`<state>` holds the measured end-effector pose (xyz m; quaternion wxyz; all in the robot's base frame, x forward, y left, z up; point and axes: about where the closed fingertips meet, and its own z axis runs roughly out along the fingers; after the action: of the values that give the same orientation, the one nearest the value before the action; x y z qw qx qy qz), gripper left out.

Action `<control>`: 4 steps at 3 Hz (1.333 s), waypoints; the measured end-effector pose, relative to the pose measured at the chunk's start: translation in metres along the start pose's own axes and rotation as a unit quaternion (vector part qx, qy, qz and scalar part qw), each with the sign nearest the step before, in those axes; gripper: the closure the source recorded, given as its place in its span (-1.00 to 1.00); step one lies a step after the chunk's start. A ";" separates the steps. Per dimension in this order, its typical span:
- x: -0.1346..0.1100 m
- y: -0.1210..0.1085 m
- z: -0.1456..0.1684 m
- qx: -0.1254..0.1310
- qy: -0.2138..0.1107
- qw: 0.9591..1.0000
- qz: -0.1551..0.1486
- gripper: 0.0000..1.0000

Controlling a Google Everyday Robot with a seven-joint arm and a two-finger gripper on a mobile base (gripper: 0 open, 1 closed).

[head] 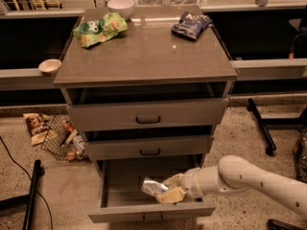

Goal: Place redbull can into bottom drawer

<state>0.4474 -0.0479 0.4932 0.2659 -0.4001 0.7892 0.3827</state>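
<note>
The bottom drawer (151, 212) is pulled open at the foot of the grey cabinet. My gripper (165, 189) reaches in from the right on a white arm and is shut on the redbull can (153, 187), a shiny silver cylinder held on its side. The can hangs inside the open drawer, just above its floor, near the middle. The two upper drawers (146, 114) are slightly ajar.
On the cabinet top lie a green snack bag (100, 28), a dark blue snack bag (191, 24) and a white bowl (120, 6). A small bowl (50, 66) sits on the left ledge. Litter and a wire basket (60, 137) lie on the floor at left. A black stand leg (261, 128) stands at right.
</note>
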 end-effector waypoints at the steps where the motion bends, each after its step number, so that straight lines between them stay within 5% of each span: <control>1: 0.040 -0.008 0.048 -0.029 -0.016 0.999 0.036 1.00; 4: 0.055 -0.001 0.068 -0.059 -0.025 0.996 0.055 1.00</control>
<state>0.4261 -0.0165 0.4140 0.2399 -0.3610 0.7793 0.4525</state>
